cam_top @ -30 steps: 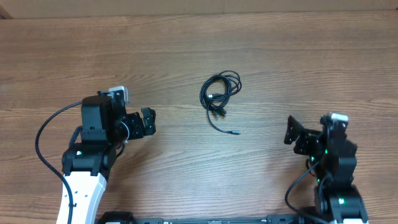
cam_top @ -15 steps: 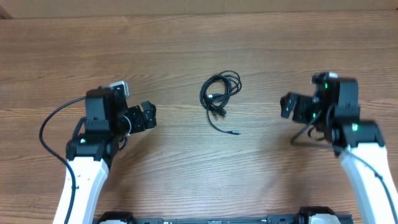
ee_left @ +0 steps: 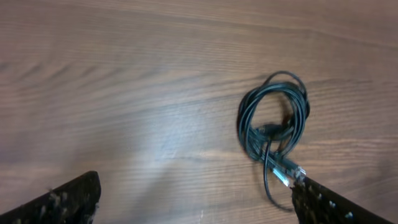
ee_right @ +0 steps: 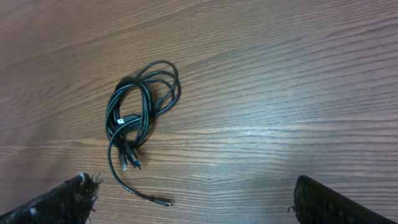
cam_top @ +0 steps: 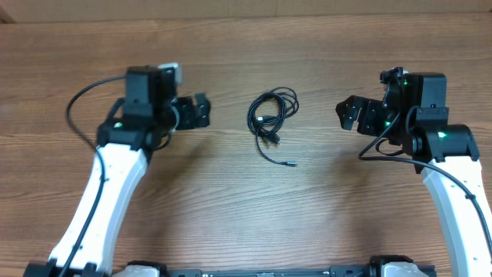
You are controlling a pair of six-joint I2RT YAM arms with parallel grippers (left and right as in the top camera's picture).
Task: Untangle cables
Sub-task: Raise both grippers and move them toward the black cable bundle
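Observation:
The cables (cam_top: 270,119) lie as one small black coiled bundle with plug ends at the table's middle, one loose end trailing toward the front. My left gripper (cam_top: 201,111) is open and empty, left of the bundle. My right gripper (cam_top: 347,114) is open and empty, to the right of it. In the left wrist view the cables (ee_left: 273,127) lie ahead, near my right finger (ee_left: 336,205). In the right wrist view the cables (ee_right: 138,115) lie ahead to the left, above my left finger (ee_right: 59,205).
The wooden table (cam_top: 231,200) spreads all round the bundle. Thicker black arm cables (cam_top: 377,154) loop beside the left arm (cam_top: 77,104) and under the right arm.
Both arms have moved away from the front edge and toward the bundle. The left gripper went up and right; the right gripper went up and left. The cables have not moved.

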